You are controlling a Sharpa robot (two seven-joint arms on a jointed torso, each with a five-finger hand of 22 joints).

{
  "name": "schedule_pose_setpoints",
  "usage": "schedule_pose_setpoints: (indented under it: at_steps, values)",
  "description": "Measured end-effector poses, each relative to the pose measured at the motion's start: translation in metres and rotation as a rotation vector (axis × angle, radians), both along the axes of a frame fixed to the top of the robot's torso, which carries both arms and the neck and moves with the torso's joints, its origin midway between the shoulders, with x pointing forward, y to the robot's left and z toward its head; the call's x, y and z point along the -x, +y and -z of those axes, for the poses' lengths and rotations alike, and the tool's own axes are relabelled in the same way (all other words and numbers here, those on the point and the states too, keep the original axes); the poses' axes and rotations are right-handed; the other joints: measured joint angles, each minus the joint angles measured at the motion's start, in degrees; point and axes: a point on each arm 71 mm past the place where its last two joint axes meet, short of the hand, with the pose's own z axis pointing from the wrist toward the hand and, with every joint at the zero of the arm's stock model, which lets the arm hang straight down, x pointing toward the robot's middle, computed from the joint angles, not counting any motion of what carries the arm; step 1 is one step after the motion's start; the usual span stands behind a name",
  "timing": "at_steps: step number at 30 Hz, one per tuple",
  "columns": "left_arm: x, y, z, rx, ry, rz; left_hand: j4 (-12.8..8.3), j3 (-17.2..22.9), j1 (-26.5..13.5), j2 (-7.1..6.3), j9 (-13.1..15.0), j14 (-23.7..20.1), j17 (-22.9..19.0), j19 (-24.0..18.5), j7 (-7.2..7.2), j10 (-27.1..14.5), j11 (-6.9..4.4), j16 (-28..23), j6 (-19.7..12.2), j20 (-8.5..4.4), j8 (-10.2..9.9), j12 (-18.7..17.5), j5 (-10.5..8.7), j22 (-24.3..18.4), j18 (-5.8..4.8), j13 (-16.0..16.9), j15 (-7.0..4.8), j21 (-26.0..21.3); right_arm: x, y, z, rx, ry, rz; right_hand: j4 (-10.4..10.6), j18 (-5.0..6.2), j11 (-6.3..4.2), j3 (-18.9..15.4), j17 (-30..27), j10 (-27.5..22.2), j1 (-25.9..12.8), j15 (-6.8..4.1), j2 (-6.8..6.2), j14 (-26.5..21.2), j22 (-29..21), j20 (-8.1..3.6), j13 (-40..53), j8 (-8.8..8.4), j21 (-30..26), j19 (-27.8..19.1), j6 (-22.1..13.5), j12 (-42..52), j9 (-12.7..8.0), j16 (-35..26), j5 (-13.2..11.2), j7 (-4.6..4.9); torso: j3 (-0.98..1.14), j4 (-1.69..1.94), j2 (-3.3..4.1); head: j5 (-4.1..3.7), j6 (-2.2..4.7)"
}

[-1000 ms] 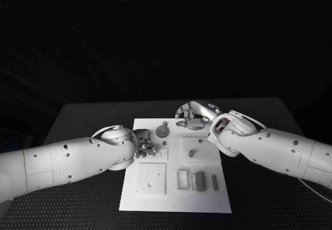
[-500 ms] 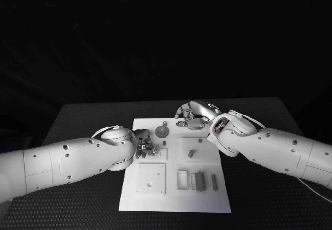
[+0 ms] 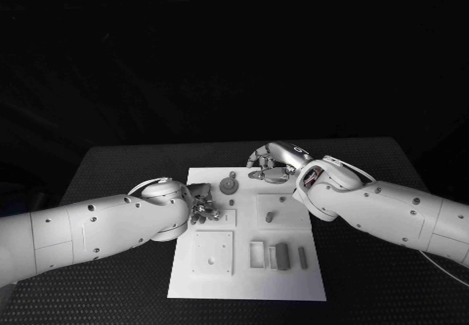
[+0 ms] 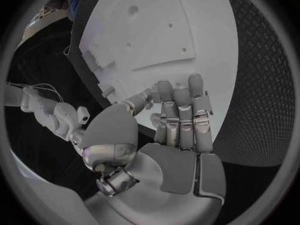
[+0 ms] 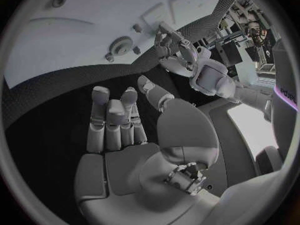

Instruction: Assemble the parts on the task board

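Hands have hardly moved. The left hand [image 3: 200, 206] still rests curled and holding nothing at the task board [image 3: 249, 288] edge. The right hand [image 3: 274, 164] hovers, fingers bent, nothing held. Parts [image 3: 283, 256] wait on the board.

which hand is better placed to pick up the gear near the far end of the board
Probably the right hand: it hovers empty at the board's far edge, just beside the gear. The left hand sits farther back, at the board's left edge.

A black table [image 3: 117, 169] with a dotted, textured surface.
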Motion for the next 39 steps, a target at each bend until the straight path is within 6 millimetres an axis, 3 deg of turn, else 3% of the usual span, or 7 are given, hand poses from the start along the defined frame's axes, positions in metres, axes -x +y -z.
schedule_pose_setpoints:
  at_steps: [4, 9, 39]
  values:
    - [0.0002, 0.0006, 0.0, 0.008, 0.006, -0.004, -2.49, 0.25, 0.85, 1.4, -0.02, -0.2, -0.53, 0.0, -0.01, -0.2, 0.2, 0.35, 0.01, 0.0, -0.43, 0.27, 0.47, 0.25, 0.0, -0.26, 0.2, -0.11, -0.0001, -0.0002, 0.0002, 0.0, 0.001, 0.001, 0.15, 0.0, 0.0, 0.15, 0.05, 0.0, 0.0, 0.0, 0.0, 0.0, 0.0, 0.0, 0.0, 0.0, 0.0, 0.0, 0.04, 0.0, 0.0, 0.0, 0.0, -0.04, 0.01, -0.01, 0.01, 0.01, -0.03]
    - [0.0011, 0.0006, 0.0004, 0.023, 0.017, -0.008, -3.47, -0.17, 1.09, 3.13, -0.02, -0.63, -1.13, -0.01, -0.01, -0.41, 0.41, 0.79, 0.01, 0.01, -0.77, 0.66, -0.22, 0.56, 0.0, -0.58, 0.4, -0.52, -0.0003, -0.0004, 0.0003, 0.0, 0.002, 0.001, 0.15, 0.0, 0.0, 0.15, 0.05, 0.0, 0.0, 0.0, 0.0, -0.01, 0.0, 0.0, 0.0, 0.0, 0.0, 0.0, 0.06, 0.0, 0.05, 0.0, 0.0, -0.06, 0.0, 0.02, 0.01, -0.03, -0.12]
    - [0.001, 0.0003, 0.0015, 0.046, 0.015, -0.035, -3.88, -0.55, 1.23, 3.28, -0.03, -0.7, -1.66, 0.18, 0.0, -0.51, 0.51, 1.93, 0.0, 0.21, -0.66, 1.33, -0.54, 1.37, 0.0, -0.63, 0.32, -0.51, -0.0006, -0.0011, 0.0021, 0.005, 0.011, 0.001, 0.15, 0.01, -0.12, 0.15, 0.09, -0.11, 0.0, -0.02, 0.0, 0.17, 0.04, 0.0, 0.0, 0.0, 0.0, 0.0, 0.02, 0.0, 0.1, 0.0, 0.0, -0.02, 0.07, -0.01, 0.0, -0.23, 0.02]
